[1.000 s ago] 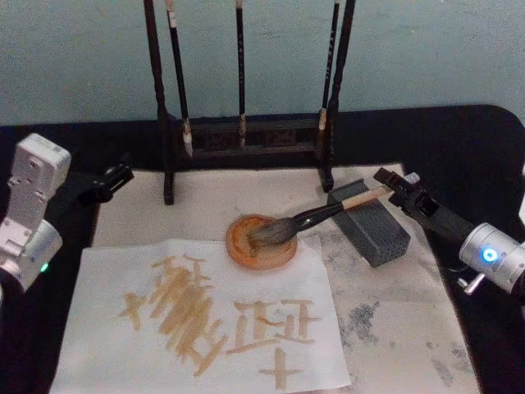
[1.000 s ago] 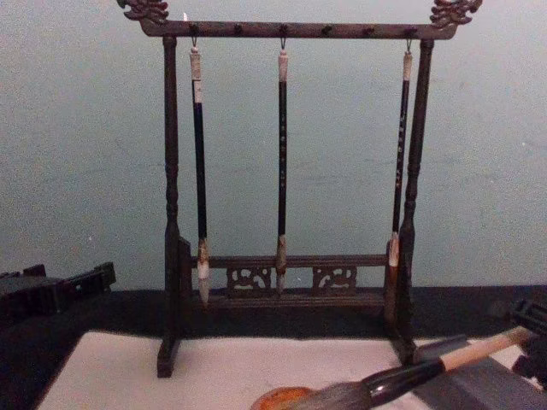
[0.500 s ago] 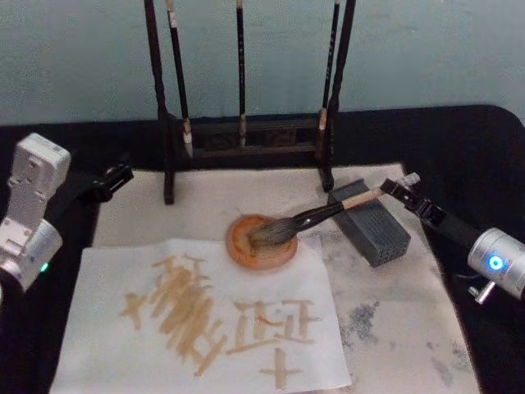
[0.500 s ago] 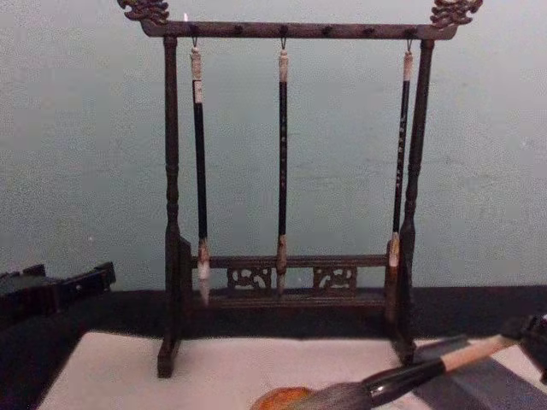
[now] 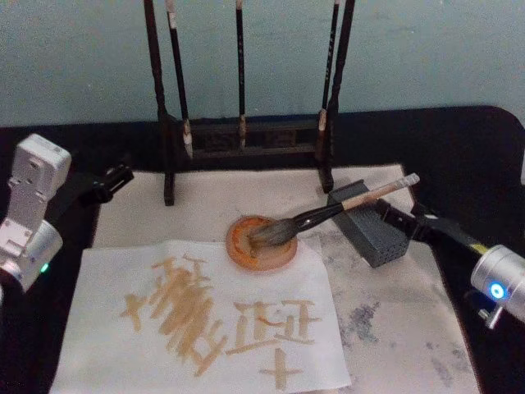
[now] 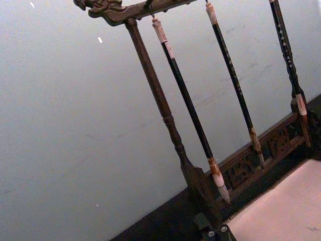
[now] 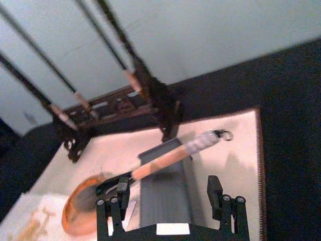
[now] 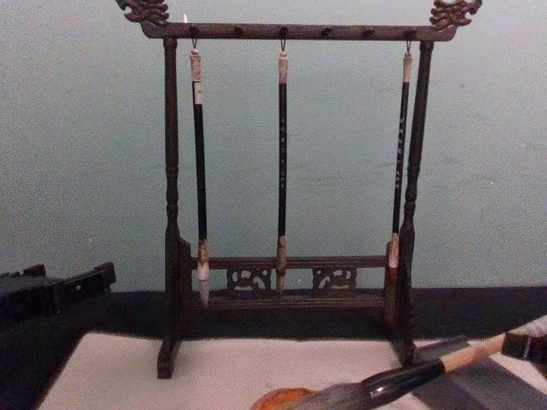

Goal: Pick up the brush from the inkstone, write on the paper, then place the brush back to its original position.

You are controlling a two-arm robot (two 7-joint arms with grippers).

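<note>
Since a second ago our right gripper [image 5: 392, 217] has moved from the handle's end to beside the grey block [image 5: 371, 223], its fingers apart with nothing between them. We see the brush [image 5: 328, 210] lying free, its bristles in the orange inkstone [image 5: 261, 242], its handle propped on the block, its cap past the far edge. We judge it light and stiff along the wood, soft and wet at the head, glossy and likely slippery at the black neck, so the tan handle is where we would grip. Strokes cover the paper [image 5: 205, 316]. Our left gripper [image 5: 111, 179] is parked at the left; its fingers are open.
</note>
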